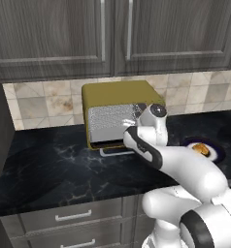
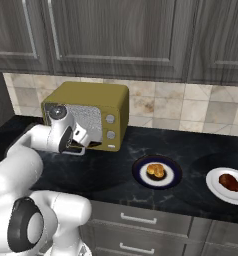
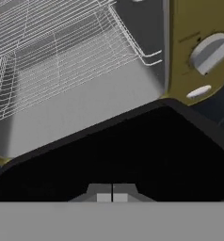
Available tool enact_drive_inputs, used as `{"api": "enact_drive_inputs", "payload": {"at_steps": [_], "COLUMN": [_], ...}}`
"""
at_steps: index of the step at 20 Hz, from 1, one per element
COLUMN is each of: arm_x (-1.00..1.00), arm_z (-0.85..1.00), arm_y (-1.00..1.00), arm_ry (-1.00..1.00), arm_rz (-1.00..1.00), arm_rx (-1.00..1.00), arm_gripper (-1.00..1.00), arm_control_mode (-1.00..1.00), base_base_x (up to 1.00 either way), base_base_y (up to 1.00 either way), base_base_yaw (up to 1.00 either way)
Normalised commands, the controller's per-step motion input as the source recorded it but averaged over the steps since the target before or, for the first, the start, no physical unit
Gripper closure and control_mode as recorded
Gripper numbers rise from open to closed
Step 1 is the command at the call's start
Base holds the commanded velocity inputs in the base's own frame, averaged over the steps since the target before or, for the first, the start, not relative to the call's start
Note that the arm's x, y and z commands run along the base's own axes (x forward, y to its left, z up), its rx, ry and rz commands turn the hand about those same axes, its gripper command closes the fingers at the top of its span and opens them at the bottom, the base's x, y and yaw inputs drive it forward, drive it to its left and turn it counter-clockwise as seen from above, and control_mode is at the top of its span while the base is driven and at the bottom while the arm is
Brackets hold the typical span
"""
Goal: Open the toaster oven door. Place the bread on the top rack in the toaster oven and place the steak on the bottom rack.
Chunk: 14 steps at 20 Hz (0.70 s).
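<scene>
The mustard-yellow toaster oven point(image 1: 118, 93) point(image 2: 93, 95) stands at the back of the counter with its grey inside showing. The toaster oven door point(image 3: 132, 150) hangs partly open and slants up in front of the opening's lower edge, and its pale bar handle point(image 1: 115, 153) points forward. Inside are the top rack point(image 3: 48, 23) and the bottom rack point(image 3: 76, 66), both bare. My gripper point(image 3: 112, 197) is shut on nothing, just above the door's dark glass. The bread point(image 2: 155, 171) point(image 1: 201, 147) lies on a dark blue plate point(image 2: 141, 170). Right of it, the steak point(image 2: 230, 182) lies on a white plate point(image 2: 216, 190).
White knobs point(image 3: 210, 54) sit on the oven's right front panel. Wall cabinets point(image 2: 116, 35) hang above the tiled backsplash. The black marble counter point(image 1: 49, 164) runs left of the oven. Drawers point(image 2: 141, 220) sit below the counter's front edge.
</scene>
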Motion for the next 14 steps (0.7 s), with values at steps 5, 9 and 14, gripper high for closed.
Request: {"api": "enact_drive_inputs", "payload": {"at_steps": [5,9,14], "arm_x": [0.48,0.41,0.05], "arm_z": [-0.18,-0.35,-0.89], "arm_y": [0.24,0.19,0.20], "arm_ry": [0.00,0.06,0.27], "arm_rz": [0.00,0.00,0.00], "arm_rx": [0.00,0.00,0.00], "arm_gripper": [1.00,1.00,1.00], "arm_control_mode": [-1.00,-1.00,-1.00], "base_base_x": [0.00,0.00,0.00], "base_base_y": [0.00,0.00,0.00], "base_base_yaw": [0.00,0.00,0.00]}}
